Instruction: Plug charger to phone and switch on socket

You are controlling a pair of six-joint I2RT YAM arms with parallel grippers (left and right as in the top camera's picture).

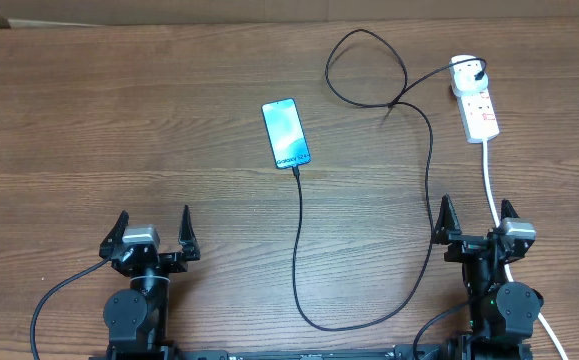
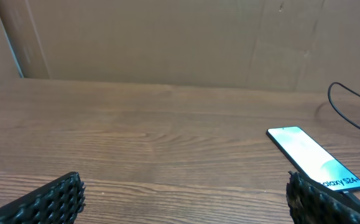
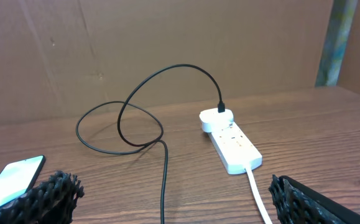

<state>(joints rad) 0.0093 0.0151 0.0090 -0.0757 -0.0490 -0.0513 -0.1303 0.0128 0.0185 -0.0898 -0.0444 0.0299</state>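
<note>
Wood-grain table (image 1: 119, 120) ran back to a plain cardboard wall (image 2: 167, 43). Both arms sat at the near edge. The left gripper (image 1: 153, 218) and the right gripper (image 1: 477, 205) each stood with jaws spread wide, holding nothing.

The charger (image 1: 297, 250) looped from the near middle of the table up toward the far right, where its adapter (image 1: 466, 72) sat in the head of the socket (image 1: 479, 110). The socket lay ahead of the right gripper, well apart from it, with its white cord (image 1: 491, 180) trailing back past that gripper's right side.

The phone (image 1: 286, 133) lay screen up and lit in the middle of the table, ahead and to the right of the left gripper, well apart. The cable's tip (image 1: 296, 170) met the phone's near end; whether it was fully seated could not be told.

The switch looked like the step left, and a job for the right arm. It would be done best with the jaws closed to make one blunt point, brought straight down on the rocker by the adapter, keeping clear of the cable loop. The switch's position was too small to read.
</note>
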